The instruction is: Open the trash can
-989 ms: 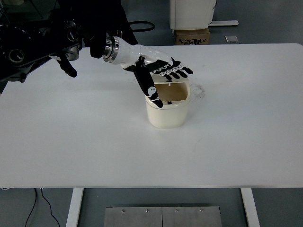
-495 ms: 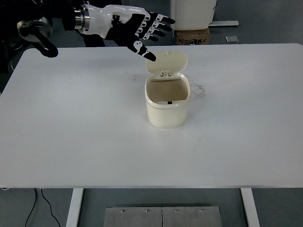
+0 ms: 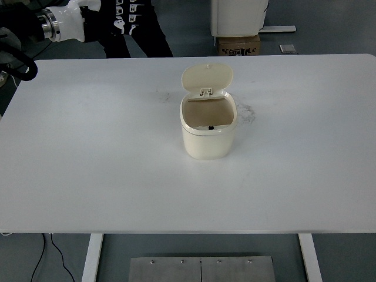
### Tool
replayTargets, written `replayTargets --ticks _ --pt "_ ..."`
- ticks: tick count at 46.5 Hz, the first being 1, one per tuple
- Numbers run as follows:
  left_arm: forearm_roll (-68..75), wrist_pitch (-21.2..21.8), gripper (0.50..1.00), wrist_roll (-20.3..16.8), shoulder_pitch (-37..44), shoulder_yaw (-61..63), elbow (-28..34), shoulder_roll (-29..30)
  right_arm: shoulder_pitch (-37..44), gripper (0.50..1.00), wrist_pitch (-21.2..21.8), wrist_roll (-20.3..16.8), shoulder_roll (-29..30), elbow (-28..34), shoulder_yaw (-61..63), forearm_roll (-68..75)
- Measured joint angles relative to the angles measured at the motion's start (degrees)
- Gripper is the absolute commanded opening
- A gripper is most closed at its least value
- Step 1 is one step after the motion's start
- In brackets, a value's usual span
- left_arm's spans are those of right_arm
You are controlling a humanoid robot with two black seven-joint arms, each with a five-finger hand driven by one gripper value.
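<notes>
The cream trash can (image 3: 207, 130) stands upright near the middle of the white table (image 3: 106, 176), its lid (image 3: 207, 77) swung up and back on the far-side hinge so the bin's mouth is open; judged from that, the opening itself looks done. The left hand (image 3: 126, 13) is well apart from it, up at the picture's top-left beyond the table's far edge, so the can lies down and to the right of it, away from the robot's side. The white wrist and part of the black-and-white palm and fingers show, and its fingers look stretched out open rather than curled; it has hold of nothing visible. The right arm is out of view. Half a second ago the hand hovered, fingers spread, just left of the raised lid; now it has withdrawn toward the corner, while can and lid remain unchanged.
</notes>
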Motion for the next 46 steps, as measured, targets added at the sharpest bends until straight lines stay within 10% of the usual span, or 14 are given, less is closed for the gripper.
replayTargets --ticks 29,46 --pt "-8.7 15.3 1.000 -2.9 19.6 -23.4 9.1 0.7 0.0 0.991 0.0 0.0 0.0 0.0 0.0 0.0" --pt "-13.2 17.2 1.000 -3.0 27.6 -30.5 12.1 0.6 0.0 0.991 0.0 0.0 0.0 0.0 0.0 0.0"
